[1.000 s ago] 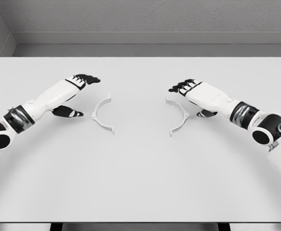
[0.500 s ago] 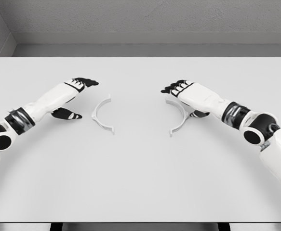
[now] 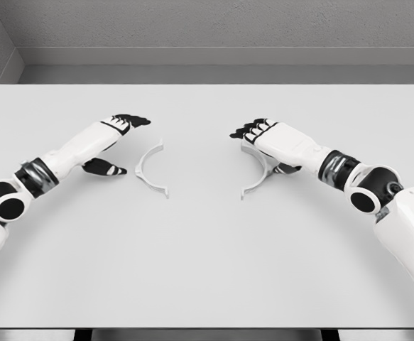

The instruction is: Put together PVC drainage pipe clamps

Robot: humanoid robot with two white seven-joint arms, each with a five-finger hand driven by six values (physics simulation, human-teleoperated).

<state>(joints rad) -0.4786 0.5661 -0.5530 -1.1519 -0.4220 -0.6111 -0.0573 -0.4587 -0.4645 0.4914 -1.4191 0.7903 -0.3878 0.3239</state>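
My left robot hand [image 3: 114, 142] hovers over the desk [image 3: 207, 249] with its fingers [image 3: 135, 121] stretched out flat and its thumb [image 3: 107, 168] dropped well below them, so the grip stands wide apart and holds nothing. Just to the right of that thumb, and below the fingertips, lies the left clamp half [image 3: 148, 170], a thin white arc flat on the desk with its hollow side turned toward the middle. My left robot hand does not touch it; a narrow strip of bare desk shows between thumb tip and arc.

My right robot hand [image 3: 267, 138] reaches in from the other side, palm down, with its dark fingertips [image 3: 246, 130] loosely bent and spread. It lies over the upper end of the right clamp half [image 3: 256, 183], whose top flange shows just under the knuckles. I cannot tell whether the fingers press on that flange or only hang above it, and the thumb is mostly hidden behind the palm, so no closed grip shows. The rest of this arc curves down and to the left from under my right robot hand and rests on the desk, its hollow side facing the other half.

The two halves lie well apart, between my two robot hands.
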